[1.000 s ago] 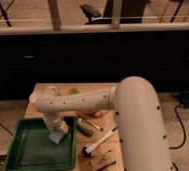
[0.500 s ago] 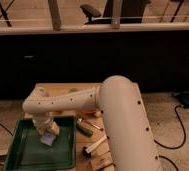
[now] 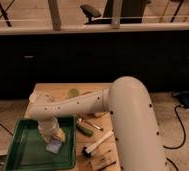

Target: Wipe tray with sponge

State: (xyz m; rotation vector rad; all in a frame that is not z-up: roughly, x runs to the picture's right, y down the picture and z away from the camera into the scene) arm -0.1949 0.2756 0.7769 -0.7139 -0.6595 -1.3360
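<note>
The green tray (image 3: pixel 25 150) lies at the front left of the wooden table. The sponge (image 3: pixel 54 146), pale blue-grey with a yellow edge, rests on the tray floor toward its right side. My white arm reaches from the right across the table, and its wrist points down into the tray. My gripper (image 3: pixel 52 140) is directly over the sponge and pressed down on it. The wrist hides the fingertips.
A black-and-white brush (image 3: pixel 97 143) lies on the table right of the tray. A green-handled tool (image 3: pixel 85 129) lies beside it. A pale green round item (image 3: pixel 73 93) sits at the table's back. A dark cabinet stands behind. A cable runs on the floor at right.
The arm has swung further left and then a little right over the tray, dragging the sponge with it along the tray floor.
</note>
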